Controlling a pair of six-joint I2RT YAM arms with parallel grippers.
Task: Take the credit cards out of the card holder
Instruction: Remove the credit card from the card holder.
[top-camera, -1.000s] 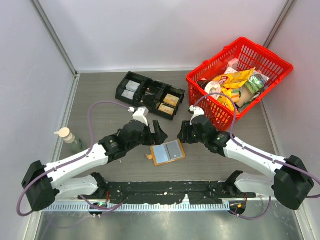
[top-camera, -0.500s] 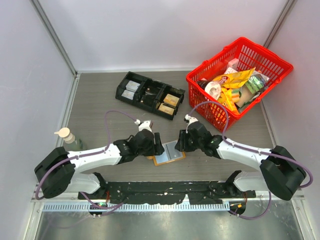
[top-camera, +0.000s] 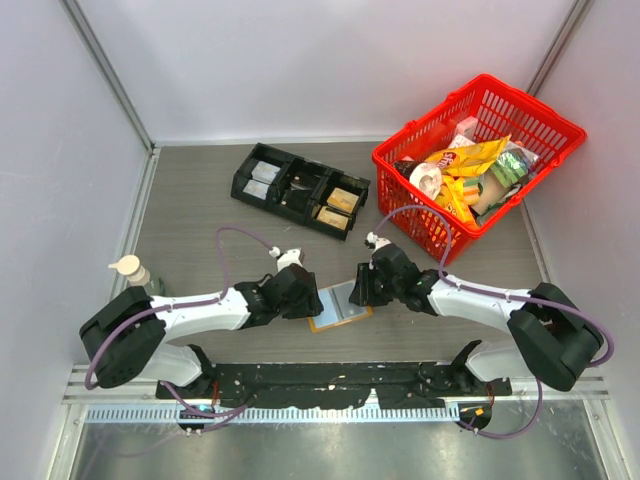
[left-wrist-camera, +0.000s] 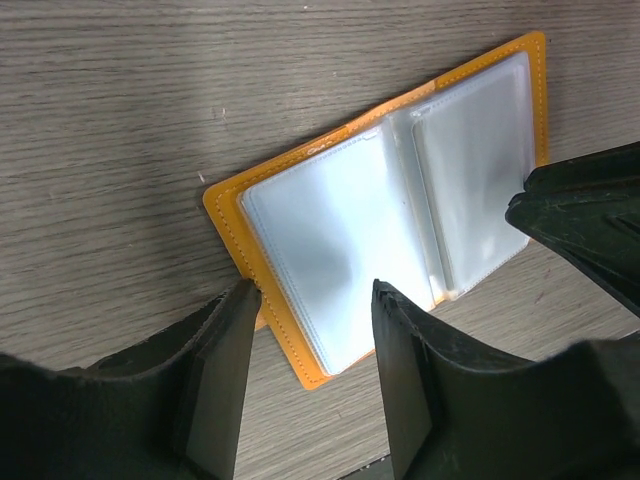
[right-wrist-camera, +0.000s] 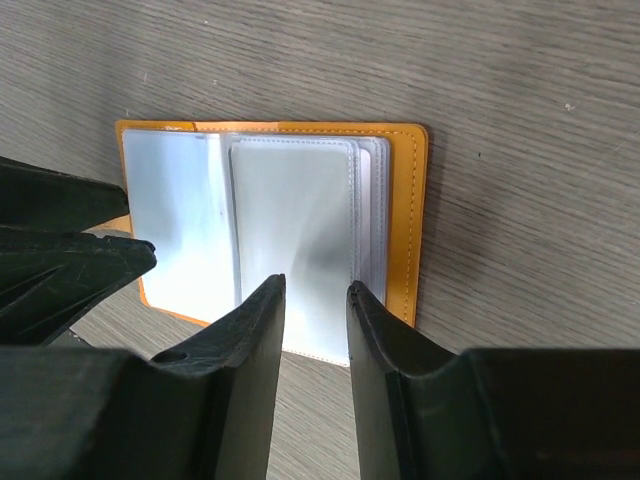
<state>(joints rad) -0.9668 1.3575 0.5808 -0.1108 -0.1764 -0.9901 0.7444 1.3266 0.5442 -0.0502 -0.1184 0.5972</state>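
Observation:
The card holder (top-camera: 338, 309) lies open and flat on the table, tan-orange with two pale, shiny plastic inner panels. I cannot make out any cards inside the sleeves. My left gripper (top-camera: 311, 298) is open at its left edge; in the left wrist view (left-wrist-camera: 315, 292) the jaws straddle the near corner of the holder (left-wrist-camera: 340, 250). My right gripper (top-camera: 358, 292) is at its right edge; in the right wrist view (right-wrist-camera: 313, 288) the jaws stand a little apart over the right panel's near edge (right-wrist-camera: 295, 210). Neither gripper holds anything.
A black compartment tray (top-camera: 300, 188) with small items stands behind the holder. A red basket (top-camera: 478, 150) full of groceries is at the back right. A small bottle (top-camera: 135, 275) stands at the left wall.
Both grippers have come down and inward, from behind the card holder to its left and right edges. The holder has stayed in place.

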